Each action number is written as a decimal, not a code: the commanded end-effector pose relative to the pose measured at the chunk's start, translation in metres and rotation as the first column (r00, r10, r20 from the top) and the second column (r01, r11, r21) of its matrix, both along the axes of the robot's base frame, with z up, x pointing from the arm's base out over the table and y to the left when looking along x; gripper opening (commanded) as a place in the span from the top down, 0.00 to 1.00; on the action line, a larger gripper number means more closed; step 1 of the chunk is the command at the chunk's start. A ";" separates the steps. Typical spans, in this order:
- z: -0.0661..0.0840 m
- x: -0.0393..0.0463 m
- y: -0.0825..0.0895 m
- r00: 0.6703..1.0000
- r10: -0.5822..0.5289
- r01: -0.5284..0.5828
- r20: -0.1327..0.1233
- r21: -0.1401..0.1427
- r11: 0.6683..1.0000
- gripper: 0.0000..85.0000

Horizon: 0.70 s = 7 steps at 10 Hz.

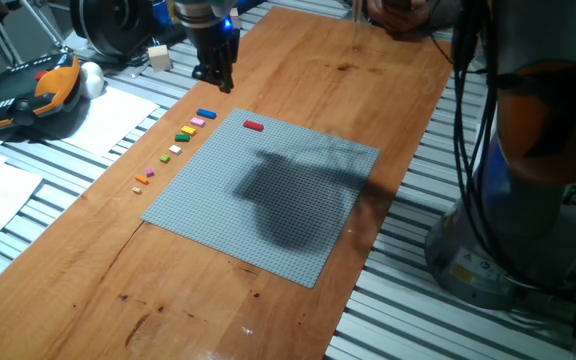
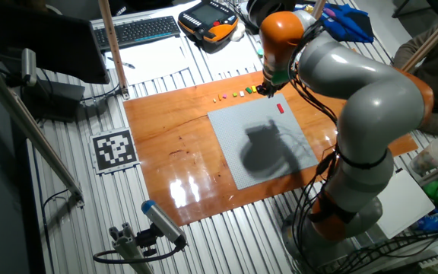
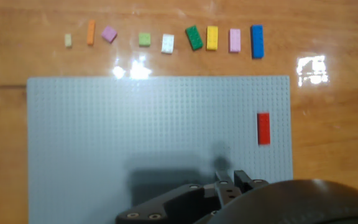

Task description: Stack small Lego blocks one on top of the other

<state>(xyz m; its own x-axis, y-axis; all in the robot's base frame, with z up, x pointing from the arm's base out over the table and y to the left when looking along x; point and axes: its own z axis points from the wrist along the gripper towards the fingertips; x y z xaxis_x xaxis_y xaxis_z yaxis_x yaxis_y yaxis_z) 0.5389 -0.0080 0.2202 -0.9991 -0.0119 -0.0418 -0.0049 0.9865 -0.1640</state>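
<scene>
I am hanging over the wooden tabletop (image 1: 298, 60), the widest thing here, with the grey baseplate (image 3: 135, 124) filling the middle of the hand view. My claw (image 1: 215, 74) is hovering high in the upper left of one fixed view, carrying nothing; its fingers look drawn close together at the bottom of the hand view, though I cannot tell for certain whether they are fully shut. The red block (image 3: 263, 128) is lying on the baseplate at the right of the hand view, long side running up and down the frame. The blue block (image 3: 257, 41) is sitting on bare wood at the upper right, ending a row of small coloured bricks (image 3: 166, 40), just beside a pink one. To do this step well, I judge I should be centring over the blue block, turning my fingers across its narrow width, and coming straight down so I am not nudging the pink neighbour. No brand or readable writing is showing on the blocks; a square black-and-white marker (image 2: 114, 150) is lying at the left of the other fixed view, bearing no letters.
</scene>
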 end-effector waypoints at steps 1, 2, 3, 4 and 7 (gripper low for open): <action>-0.010 0.0146 -0.004 1.000 0.000 0.000 0.002 0.004 1.000 0.80; -0.019 0.0267 -0.009 1.000 0.009 -0.009 -0.004 0.019 1.000 0.80; -0.027 0.0414 -0.016 1.000 0.014 -0.014 -0.008 0.038 0.999 0.80; -0.033 0.0527 -0.023 1.000 0.016 -0.016 -0.008 0.046 0.999 0.80; -0.045 0.0731 -0.040 1.000 0.020 -0.019 -0.016 0.052 0.998 0.80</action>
